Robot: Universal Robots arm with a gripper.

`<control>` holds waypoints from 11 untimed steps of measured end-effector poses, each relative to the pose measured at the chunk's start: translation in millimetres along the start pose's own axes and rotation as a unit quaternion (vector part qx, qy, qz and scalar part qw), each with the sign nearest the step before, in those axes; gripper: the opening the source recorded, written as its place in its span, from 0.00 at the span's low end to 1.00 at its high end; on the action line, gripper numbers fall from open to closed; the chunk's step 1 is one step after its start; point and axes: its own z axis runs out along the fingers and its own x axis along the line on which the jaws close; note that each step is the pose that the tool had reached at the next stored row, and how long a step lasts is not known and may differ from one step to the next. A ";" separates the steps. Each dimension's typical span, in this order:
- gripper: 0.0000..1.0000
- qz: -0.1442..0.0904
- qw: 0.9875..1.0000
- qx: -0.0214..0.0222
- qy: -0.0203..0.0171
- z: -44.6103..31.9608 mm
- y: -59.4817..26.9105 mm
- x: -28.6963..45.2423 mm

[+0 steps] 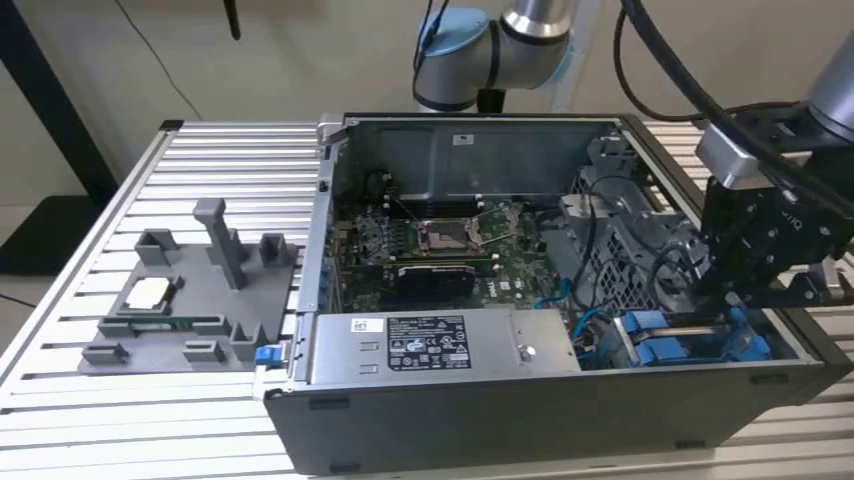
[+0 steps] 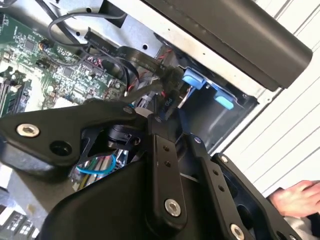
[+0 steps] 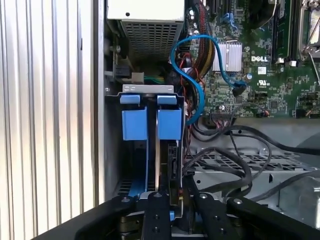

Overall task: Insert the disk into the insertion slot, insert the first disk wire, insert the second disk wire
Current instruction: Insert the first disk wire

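The disk [image 3: 161, 160] stands edge-on inside the insertion slot [image 3: 148, 89], and its two blue carrier tabs [image 3: 135, 124] stick out of the grey metal bay. In the exterior view the slot [image 1: 681, 345] sits in the case's near corner on the view's right, with my black gripper [image 1: 731, 300] lowered right over it. In both wrist views the gripper [image 3: 177, 197] [image 2: 161, 117] is shut on a black disk wire connector [image 2: 167, 100] at the disk's edge. A black and red wire bundle [image 2: 145, 60] runs from that connector. How far the connector is seated is hidden.
The open computer case [image 1: 561, 420] lies on a slatted aluminium table [image 1: 80, 400]. A grey power-supply box [image 1: 441, 345] sits beside the slot, behind it the motherboard [image 1: 441, 240]. A blue cable [image 3: 197, 75] loops near the bay. A grey fixture tray [image 1: 187, 300] stands at the exterior view's left. A person's hand [image 2: 295, 197] rests outside the case.
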 end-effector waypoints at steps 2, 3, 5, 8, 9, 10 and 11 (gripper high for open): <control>0.26 0.000 1.000 0.000 0.000 -5.8 0.0 -0.3; 0.26 0.000 1.000 0.000 0.000 -8.2 0.0 -0.3; 0.26 0.000 1.000 0.000 0.000 -13.9 0.1 -0.6; 0.26 0.000 1.000 0.000 0.000 -22.7 0.1 -1.0; 0.26 0.000 1.000 0.000 0.000 -24.6 0.1 -1.1; 0.26 0.000 1.000 0.000 0.000 -25.8 0.1 -1.1; 0.26 0.000 1.000 0.000 0.000 -26.0 0.1 -1.1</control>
